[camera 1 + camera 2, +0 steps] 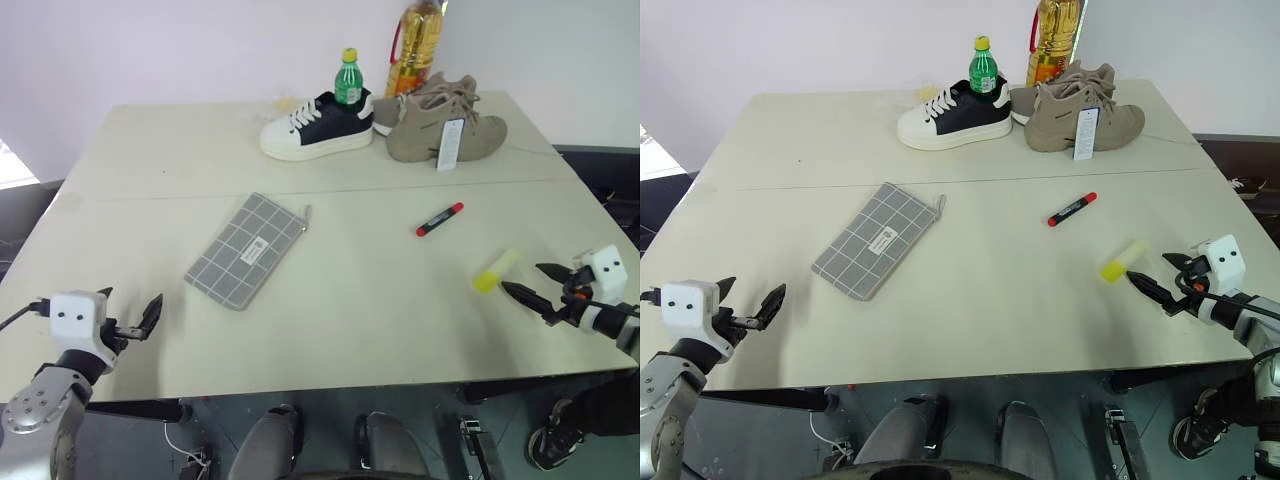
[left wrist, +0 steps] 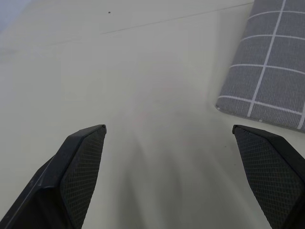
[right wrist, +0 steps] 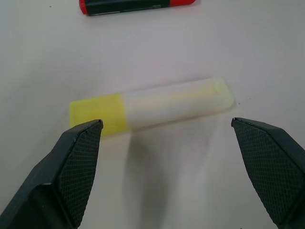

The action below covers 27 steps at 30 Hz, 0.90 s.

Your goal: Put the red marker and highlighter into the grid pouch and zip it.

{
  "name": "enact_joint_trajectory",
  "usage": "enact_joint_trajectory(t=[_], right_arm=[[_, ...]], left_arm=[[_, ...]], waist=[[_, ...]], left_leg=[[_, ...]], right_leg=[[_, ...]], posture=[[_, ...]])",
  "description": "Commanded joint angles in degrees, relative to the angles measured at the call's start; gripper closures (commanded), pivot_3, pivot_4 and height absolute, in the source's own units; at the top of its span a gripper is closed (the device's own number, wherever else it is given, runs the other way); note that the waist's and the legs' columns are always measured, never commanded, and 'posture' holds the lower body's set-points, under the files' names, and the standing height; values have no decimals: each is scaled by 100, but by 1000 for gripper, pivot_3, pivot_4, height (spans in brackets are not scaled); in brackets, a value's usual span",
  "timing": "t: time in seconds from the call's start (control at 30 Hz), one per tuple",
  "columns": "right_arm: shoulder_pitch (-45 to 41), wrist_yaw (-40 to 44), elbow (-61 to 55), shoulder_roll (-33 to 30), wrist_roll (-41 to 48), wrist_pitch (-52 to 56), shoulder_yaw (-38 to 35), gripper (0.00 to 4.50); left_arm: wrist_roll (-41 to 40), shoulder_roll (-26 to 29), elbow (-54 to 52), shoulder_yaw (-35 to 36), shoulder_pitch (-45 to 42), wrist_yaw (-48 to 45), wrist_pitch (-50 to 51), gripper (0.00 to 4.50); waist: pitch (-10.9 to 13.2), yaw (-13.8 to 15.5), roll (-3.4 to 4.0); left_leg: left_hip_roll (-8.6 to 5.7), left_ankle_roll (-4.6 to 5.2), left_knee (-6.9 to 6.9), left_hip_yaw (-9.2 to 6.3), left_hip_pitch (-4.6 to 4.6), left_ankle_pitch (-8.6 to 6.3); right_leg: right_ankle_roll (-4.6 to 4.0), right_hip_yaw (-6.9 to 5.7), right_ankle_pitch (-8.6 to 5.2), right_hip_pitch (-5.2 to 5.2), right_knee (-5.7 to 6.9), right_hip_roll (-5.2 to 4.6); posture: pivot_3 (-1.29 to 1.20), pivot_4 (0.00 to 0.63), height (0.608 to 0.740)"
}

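Note:
The grid pouch (image 1: 245, 250) lies flat and slanted left of the table's middle, its zipper edge facing right. Right of centre lies the red marker (image 1: 440, 219), and the yellow highlighter (image 1: 496, 271) rests nearer the front right. My right gripper (image 1: 522, 278) hovers open just right of the highlighter. In the right wrist view the highlighter (image 3: 152, 106) lies crosswise just beyond the spread fingertips, with the marker (image 3: 138, 5) farther off. My left gripper (image 1: 130, 305) is open over the front left corner, holding nothing. A corner of the pouch (image 2: 267, 71) appears in the left wrist view.
At the table's far edge stand a black-and-white sneaker (image 1: 315, 125), a tan sneaker (image 1: 445, 125) with a tag, a green bottle (image 1: 348, 78) and a bottle of oil (image 1: 415, 45). A seam (image 1: 330, 190) crosses the tabletop. The table's front edge runs just below both grippers.

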Motion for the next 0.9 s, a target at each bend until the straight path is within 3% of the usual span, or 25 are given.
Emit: enact_joint_trajectory(t=[0.03, 0.4, 0.57, 0.87, 0.9], right_arm=[[-85, 14, -107, -56, 55, -38, -85, 0], [-366, 80, 137, -30, 1, -166, 50, 0], [-904, 78, 81, 106, 164, -4, 185, 0], [-1872, -235, -1910, 1241, 566, 915, 1359, 0], [-1991, -338, -2030, 1414, 532, 1023, 1551, 245]], left_arm=[[-139, 5, -214, 61, 25, -46, -35, 26], [-242, 4, -279, 87, 19, 64, 84, 26], [-105, -13, -353, -26, 86, 50, -78, 26], [424, 59, -453, -516, 216, -124, -612, 26], [576, 139, -423, -594, 217, -165, -694, 6]], waist=[[0, -1, 0], [0, -4, 0], [-1, -15, 2], [-1, -10, 0], [-1, -9, -2]], left_leg=[[0, 0, 0, 0, 0, 0], [0, 0, 0, 0, 1, 0], [0, 0, 1, 1, 1, 0], [4, 0, 0, 0, -2, 0], [4, 0, 0, -1, -2, 0]], right_leg=[[0, 0, 0, 0, 0, 0], [0, 0, 0, 0, 1, 1], [0, 0, 1, 0, 1, 1], [-2, 0, 2, -7, 4, 3], [-2, 0, 2, -7, 4, 3]], posture=[[0, 150, 738], [0, 150, 738], [0, 150, 738], [0, 150, 738], [0, 150, 738]])
